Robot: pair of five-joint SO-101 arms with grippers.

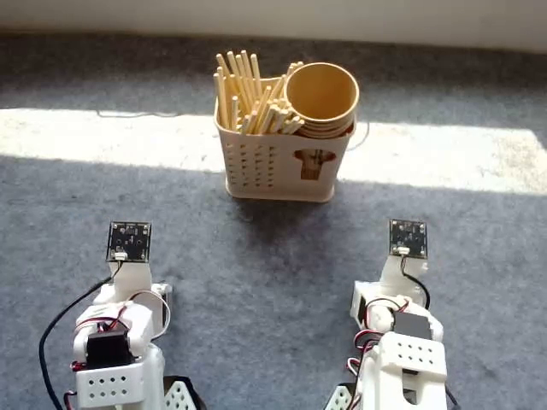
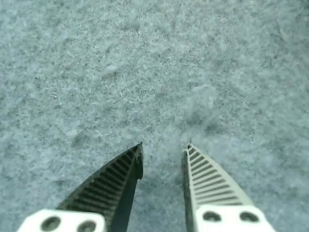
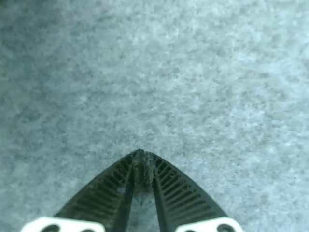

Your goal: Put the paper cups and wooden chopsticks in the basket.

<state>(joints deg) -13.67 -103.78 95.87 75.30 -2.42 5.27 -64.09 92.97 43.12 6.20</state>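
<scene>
A cream perforated basket (image 1: 278, 166) stands at the far middle of the grey carpet. A stack of paper cups (image 1: 323, 96) sits in its right side, and a bundle of wooden chopsticks (image 1: 250, 94) stands upright in its left side. Both arms are folded back at the near edge, well short of the basket. My left gripper (image 2: 163, 147) hangs open over bare carpet with nothing between its fingers. My right gripper (image 3: 141, 153) is shut with its tips touching, holding nothing, also above bare carpet.
Grey carpet (image 1: 273, 256) covers the whole floor, with a bright band of sunlight (image 1: 102, 137) running across behind and beside the basket. A thin cable (image 1: 137, 114) lies on the carpet at the far left.
</scene>
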